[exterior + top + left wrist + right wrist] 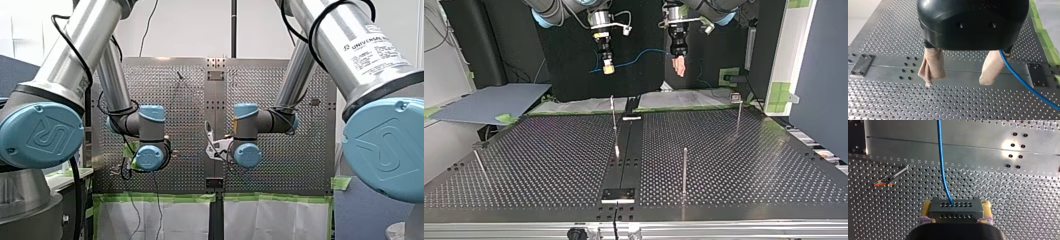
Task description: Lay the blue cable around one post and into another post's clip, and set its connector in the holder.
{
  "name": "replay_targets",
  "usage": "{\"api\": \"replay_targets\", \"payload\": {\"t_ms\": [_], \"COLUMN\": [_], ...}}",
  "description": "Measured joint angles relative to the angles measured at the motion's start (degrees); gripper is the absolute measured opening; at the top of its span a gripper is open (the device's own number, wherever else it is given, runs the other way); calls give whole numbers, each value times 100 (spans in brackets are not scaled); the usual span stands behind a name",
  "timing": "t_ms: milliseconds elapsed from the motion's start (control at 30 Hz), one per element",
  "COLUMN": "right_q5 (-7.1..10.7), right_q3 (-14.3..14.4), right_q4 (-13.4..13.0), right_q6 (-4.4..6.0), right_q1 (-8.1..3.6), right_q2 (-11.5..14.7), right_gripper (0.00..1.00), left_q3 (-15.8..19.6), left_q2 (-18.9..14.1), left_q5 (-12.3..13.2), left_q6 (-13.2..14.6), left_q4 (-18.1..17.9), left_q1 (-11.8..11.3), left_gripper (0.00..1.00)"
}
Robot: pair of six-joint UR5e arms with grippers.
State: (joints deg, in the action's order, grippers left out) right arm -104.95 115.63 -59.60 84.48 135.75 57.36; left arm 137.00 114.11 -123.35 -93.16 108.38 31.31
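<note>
In the right wrist view my right gripper (955, 216) is shut on a dark connector block (955, 209), held between its yellow pads. The blue cable (941, 165) rises from the block's top. In the top view this gripper (608, 68) hangs high behind the table, and the blue cable (640, 56) runs across to my left gripper (679, 67). My left gripper (958, 78) stands open, its beige-padded fingers (931, 66) well apart with nothing between them. The cable (1023, 82) passes along the outer side of one finger. A black holder plate (619, 194) sits at the table's near edge.
Thin posts stand on the perforated table (749, 165): one at the middle (613, 117), one nearer the top view's front (684, 170), one at its right rear (738, 117), one at its left (480, 161). A post with an orange clip (885, 181) stands off to the left of my right gripper in the right wrist view.
</note>
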Motion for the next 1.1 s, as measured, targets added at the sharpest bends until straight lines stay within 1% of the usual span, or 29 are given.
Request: {"api": "replay_targets", "payload": {"t_ms": [967,1100], "right_q5": [0,8], "right_q3": [-2,-16], "right_q4": [-1,5], "right_q6": [0,6], "right_q1": [0,2], "right_q2": [0,-5], "right_gripper": [0,0], "left_q3": [-1,-6], "left_q2": [1,82], "left_q5": [1,56], "left_q6": [4,20], "left_q4": [-1,-42], "left_q1": [1,24], "left_gripper": [100,100]}}
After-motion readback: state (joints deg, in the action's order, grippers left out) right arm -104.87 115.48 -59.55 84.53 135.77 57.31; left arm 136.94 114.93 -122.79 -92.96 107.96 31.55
